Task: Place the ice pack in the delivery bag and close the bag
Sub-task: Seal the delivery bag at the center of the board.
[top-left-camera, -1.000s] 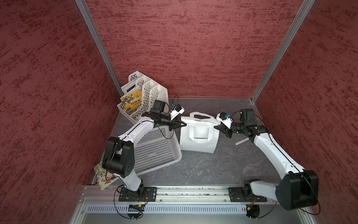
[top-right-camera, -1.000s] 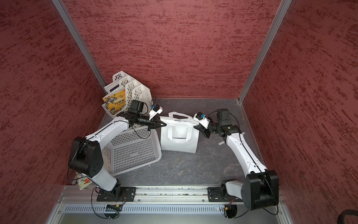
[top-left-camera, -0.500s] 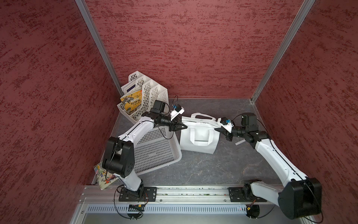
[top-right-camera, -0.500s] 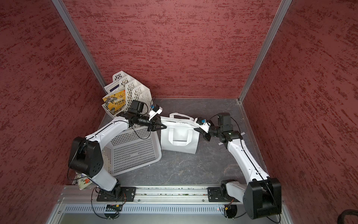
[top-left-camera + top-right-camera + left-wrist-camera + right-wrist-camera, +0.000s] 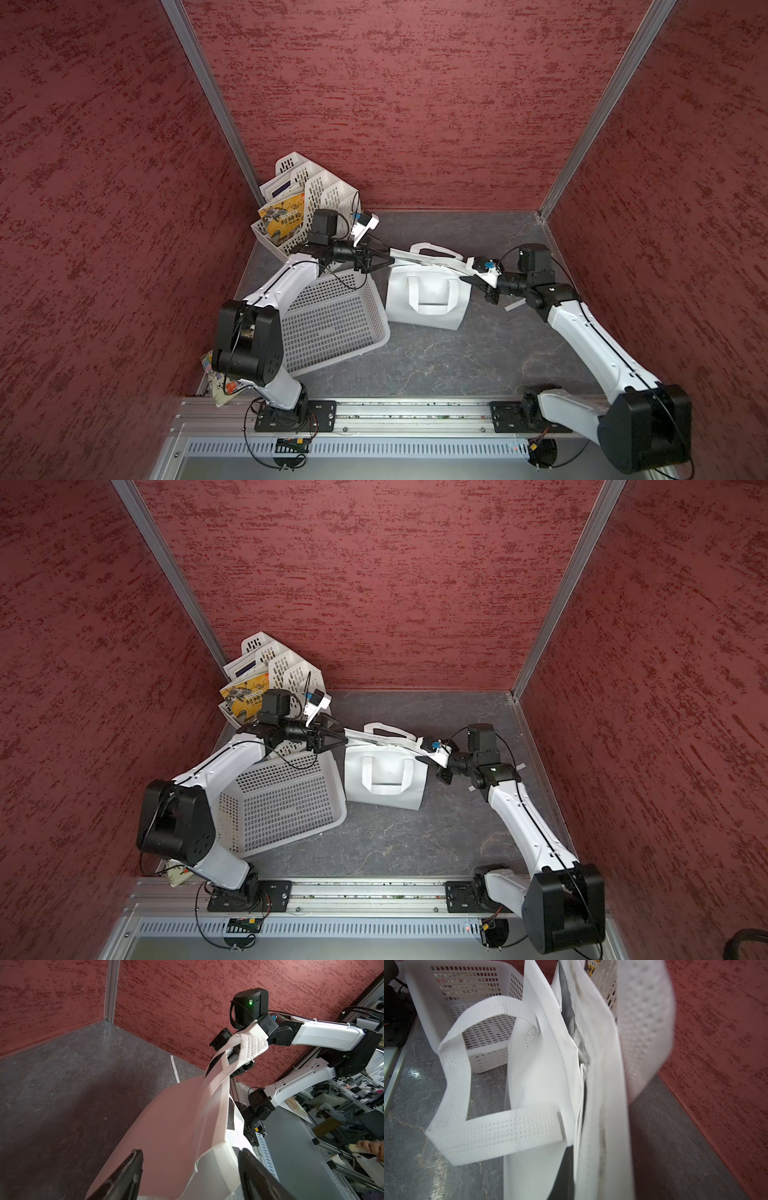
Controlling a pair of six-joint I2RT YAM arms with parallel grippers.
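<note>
Left pincer (image 5: 190,1154) stood open, jaws either side of a top corner of the delivery bag (image 5: 428,309) without pinching it. Right pincer (image 5: 468,281) was shut on the bag's rim at the right top corner, rear handle (image 5: 251,1045) standing in a loose loop. Dark stone-look surface (image 5: 457,365) carried everything. White perforated basket (image 5: 332,324) sat just beside the bag on the left arm's side. Bag stood upright between the two pincers with its mouth pulled nearly flat; the right wrist view showed only a thin slit of dark lining. Front handle (image 5: 467,1084) hung loose down the front panel. Ice pack wasn't visible in any view, and I couldn't tell if it was already inside. Judgement: bag was light, soft nonwoven and would fold or slide under a one-sided tug, so hold rim or strap roots on both sides and spread the mouth. Pack likely dense and slick, so grip an edge.
</note>
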